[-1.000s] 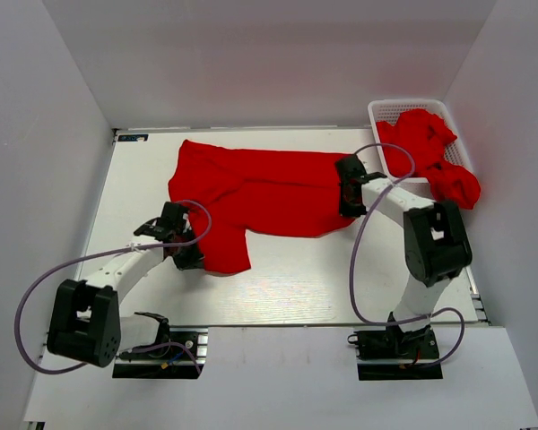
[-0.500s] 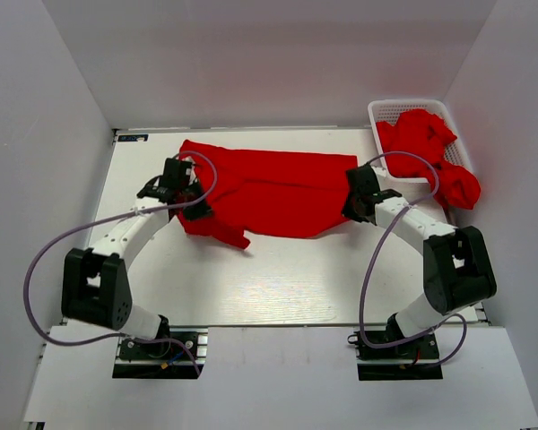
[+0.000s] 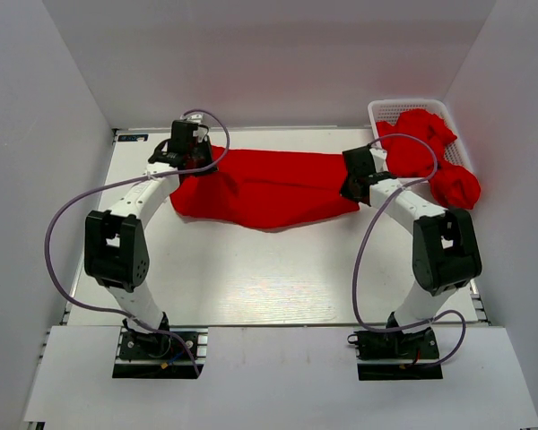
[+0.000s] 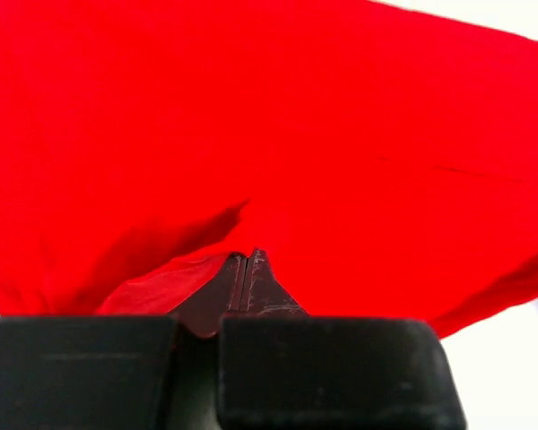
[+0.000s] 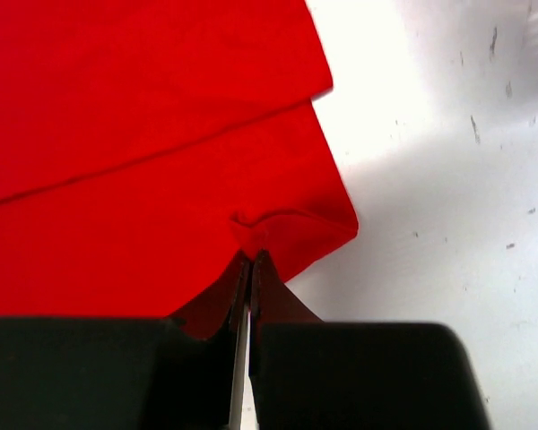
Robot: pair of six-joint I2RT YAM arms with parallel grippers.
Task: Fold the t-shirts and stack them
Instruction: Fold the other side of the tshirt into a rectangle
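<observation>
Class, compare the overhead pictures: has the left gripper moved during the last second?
Yes. The left gripper has moved away from the arm bases, up to the table's far edge, dragging the t-shirt's near flap along.

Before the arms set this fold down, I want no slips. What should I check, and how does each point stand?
1. Left gripper shut on the shirt: ok.
2. Right gripper shut on the shirt's other end: ok.
3. Shirt doubled over, two layers showing at the right end: ok.
4. Layer edges matched along the whole length: cannot tell.
5. Spare shirts all inside the basket: not ok, one hangs over the rim.
</observation>
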